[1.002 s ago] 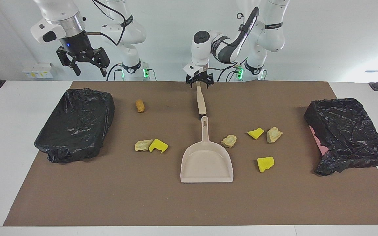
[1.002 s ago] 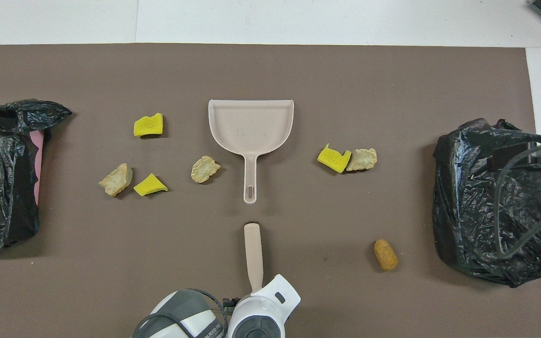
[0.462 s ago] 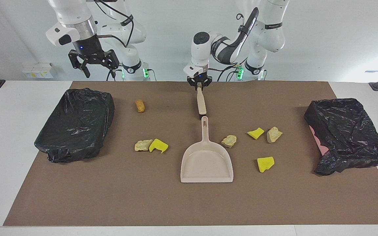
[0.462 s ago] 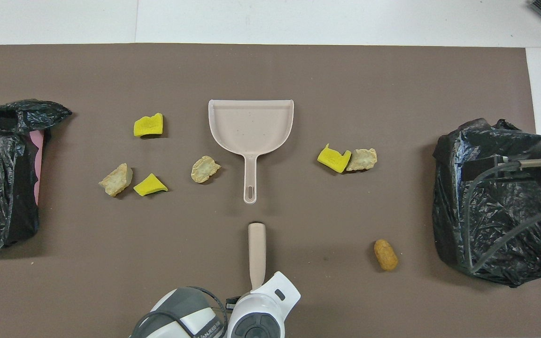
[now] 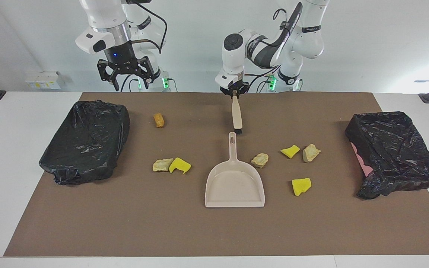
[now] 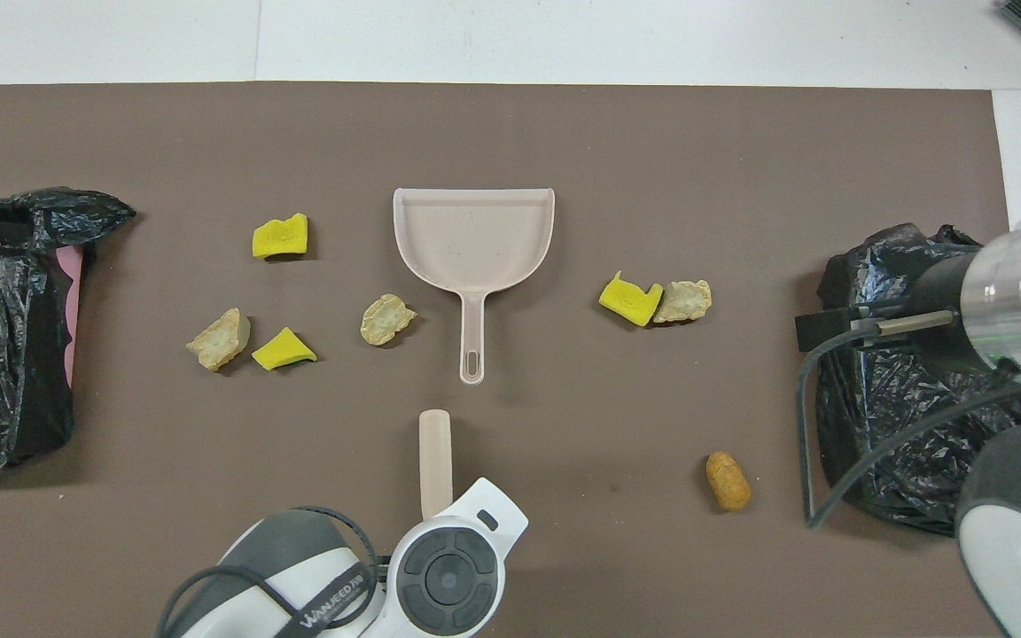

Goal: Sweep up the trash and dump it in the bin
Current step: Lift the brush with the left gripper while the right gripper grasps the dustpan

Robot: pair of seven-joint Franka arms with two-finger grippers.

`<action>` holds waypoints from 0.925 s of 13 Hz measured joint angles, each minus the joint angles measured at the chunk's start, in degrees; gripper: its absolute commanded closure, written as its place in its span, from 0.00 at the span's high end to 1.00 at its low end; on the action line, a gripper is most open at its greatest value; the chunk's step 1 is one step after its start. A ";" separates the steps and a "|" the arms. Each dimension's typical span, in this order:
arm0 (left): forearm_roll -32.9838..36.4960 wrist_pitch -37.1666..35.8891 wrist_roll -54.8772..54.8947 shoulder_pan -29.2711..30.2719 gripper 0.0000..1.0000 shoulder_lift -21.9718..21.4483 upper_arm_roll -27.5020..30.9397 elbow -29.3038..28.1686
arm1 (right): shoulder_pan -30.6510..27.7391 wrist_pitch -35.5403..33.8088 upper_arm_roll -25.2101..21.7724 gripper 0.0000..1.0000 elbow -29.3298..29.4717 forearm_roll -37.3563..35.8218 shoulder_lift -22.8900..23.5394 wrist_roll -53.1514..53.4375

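My left gripper (image 5: 234, 93) is shut on the end of the beige brush (image 5: 237, 115) that is nearest the robots. The brush's dark tip hangs close to the handle of the beige dustpan (image 5: 234, 182), which lies flat mid-table. Trash lies scattered: a brown nugget (image 5: 158, 120), a beige lump (image 5: 162, 165) touching a yellow sponge chunk (image 5: 179, 165), and several more pieces (image 5: 301, 186) toward the left arm's end. In the overhead view the left wrist hides the gripper, and only the brush handle (image 6: 435, 461) shows. My right gripper (image 5: 127, 72) hangs open and holds nothing, up in the air beside the bin at its end.
Two bins lined with black bags stand at the table's ends, one (image 5: 86, 141) at the right arm's end and one (image 5: 393, 152) at the left arm's end. A brown mat (image 5: 125, 223) covers the table.
The left gripper shut on the brush's end and shifted it toward the left arm's end. The right arm swung from above its bin toward the table's middle.
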 measured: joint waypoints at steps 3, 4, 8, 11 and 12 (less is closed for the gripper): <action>3.31 -2.28 3.54 8.27 0.00 -2.05 0.20 0.77 | 1.84 3.91 0.05 1.00 -1.52 0.00 2.04 1.43; 4.77 -2.66 4.63 11.28 0.00 -2.26 0.33 1.45 | 2.27 4.39 0.05 1.00 -1.97 0.00 2.84 1.74; 8.98 -2.70 9.90 23.14 0.00 -1.92 0.49 3.87 | 10.32 13.40 0.22 1.00 -4.21 -0.07 9.80 10.27; 9.44 -2.70 14.27 32.39 0.00 -1.01 0.50 3.80 | 17.24 20.88 0.34 1.00 -4.36 -0.13 16.36 16.13; 9.46 -2.70 15.70 35.28 0.00 -0.80 0.50 3.60 | 18.64 23.55 0.35 1.00 -4.36 -0.13 18.36 17.75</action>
